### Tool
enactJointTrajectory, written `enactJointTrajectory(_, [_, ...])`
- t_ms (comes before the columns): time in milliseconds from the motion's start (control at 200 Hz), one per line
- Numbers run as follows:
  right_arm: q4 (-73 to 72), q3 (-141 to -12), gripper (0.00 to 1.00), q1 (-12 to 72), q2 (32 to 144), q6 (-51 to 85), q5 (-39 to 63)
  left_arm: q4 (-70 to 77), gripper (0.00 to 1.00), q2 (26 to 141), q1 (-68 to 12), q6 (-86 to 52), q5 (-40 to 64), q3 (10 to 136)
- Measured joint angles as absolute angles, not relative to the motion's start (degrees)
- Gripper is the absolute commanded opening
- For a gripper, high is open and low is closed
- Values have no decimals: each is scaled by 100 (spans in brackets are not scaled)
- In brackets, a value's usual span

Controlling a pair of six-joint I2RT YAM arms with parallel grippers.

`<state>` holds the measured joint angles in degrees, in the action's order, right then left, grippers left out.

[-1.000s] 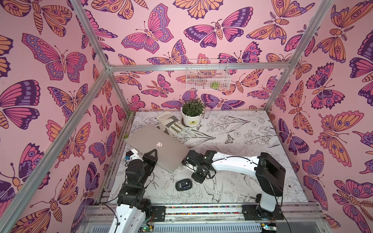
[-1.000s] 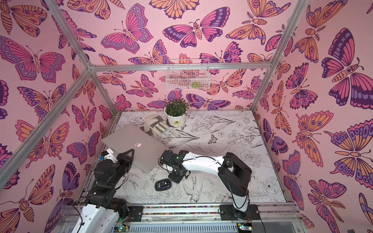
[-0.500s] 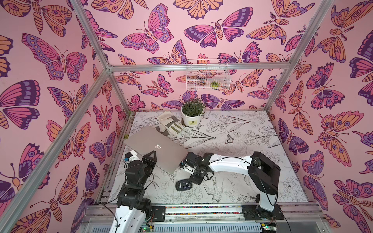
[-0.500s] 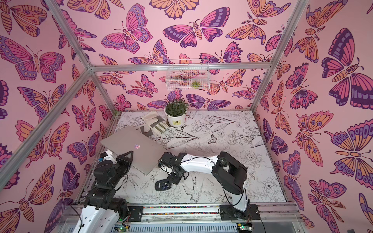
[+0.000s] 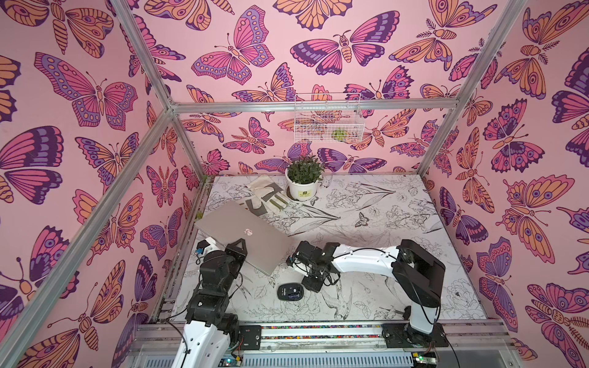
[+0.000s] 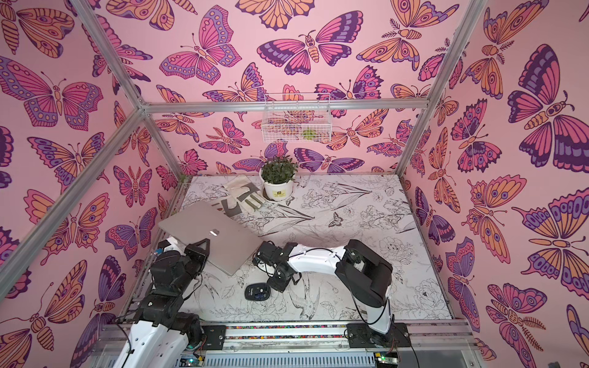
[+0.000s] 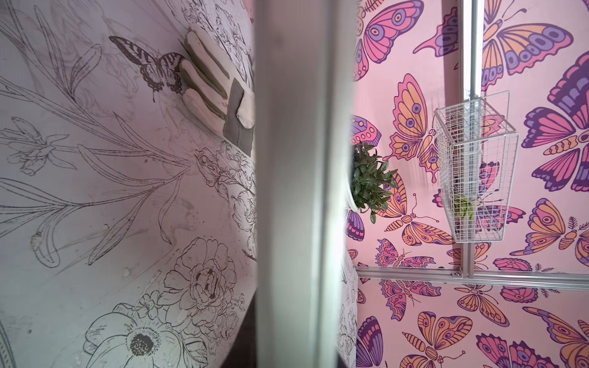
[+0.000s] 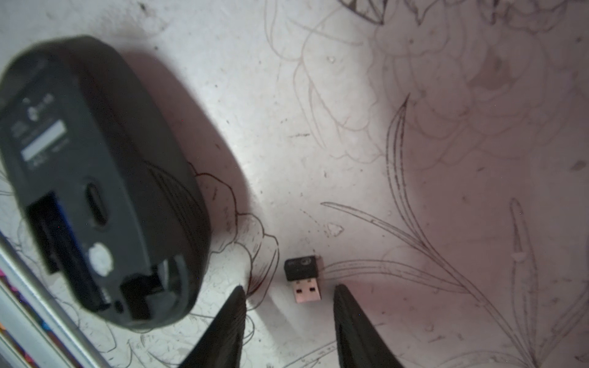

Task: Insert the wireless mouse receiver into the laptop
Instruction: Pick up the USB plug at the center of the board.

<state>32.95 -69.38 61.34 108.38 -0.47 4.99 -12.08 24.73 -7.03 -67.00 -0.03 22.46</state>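
Lower now than a second ago, your right gripper (image 8: 289,288) hangs over the wireless mouse receiver (image 8: 302,279). It lies flat on the table (image 8: 430,178) just beside the upturned mouse (image 8: 95,178), its metal plug between the parted jaws, untouched. You are at the pickup: next, I judge, descend squarely and close on the black cap. Only the right wrist view shows the receiver. Top views show instead your left gripper (image 5: 237,250), jaws closed on the laptop (image 5: 236,227) near the middle of its long edge.
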Motion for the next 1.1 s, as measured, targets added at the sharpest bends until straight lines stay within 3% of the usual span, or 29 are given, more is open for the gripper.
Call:
enactJointTrajectory(205, [3162, -7008, 40, 6125, 10919, -54, 499, -1208, 0, 2497, -703, -6676, -3, 2252])
enactJointTrajectory(446, [3076, -7113, 20, 6125, 11024, -137, 495, -1208, 0, 2499, -703, -6670, -5, 2252])
enactJointTrajectory(691, [3033, -7030, 17, 6114, 10960, 5, 462, -1205, 0, 2499, -703, -6659, -3, 2252])
enactJointTrajectory(1097, [3347, -6436, 8, 5546, 9343, 2298, -5, -506, 0, 2738, -676, -6298, 530, 2246])
